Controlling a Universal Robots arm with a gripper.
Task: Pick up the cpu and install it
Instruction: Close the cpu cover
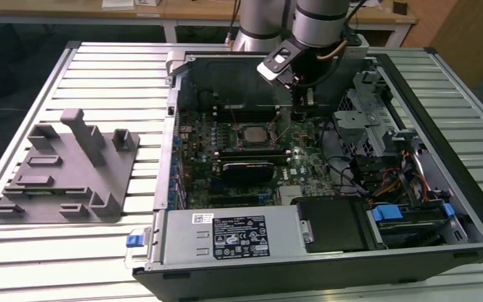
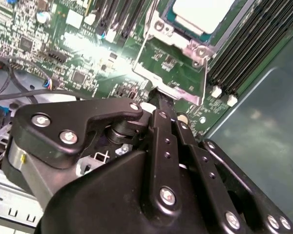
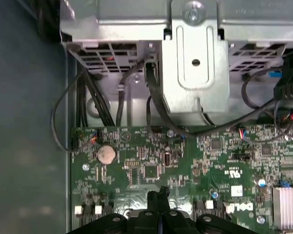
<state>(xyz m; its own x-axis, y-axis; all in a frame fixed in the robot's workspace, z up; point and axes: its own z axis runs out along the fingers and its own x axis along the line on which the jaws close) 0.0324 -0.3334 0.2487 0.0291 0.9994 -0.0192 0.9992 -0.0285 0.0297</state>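
The cpu, a silvery square plate, lies flat in the socket of the green motherboard inside the open computer case. In the second wrist view the cpu sits beside the open metal retention frame. My gripper hangs over the board to the exterior view's right of the socket. Its black fingers are pressed together with nothing between them. The gripper's tip is at the edge of the retention frame; I cannot tell if it touches. In the first wrist view the gripper points down at the board.
A grey plastic fixture block lies on the slatted table at the exterior view's left. Inside the case are a power supply, a metal drive cage with black cables, memory slots and a coin cell.
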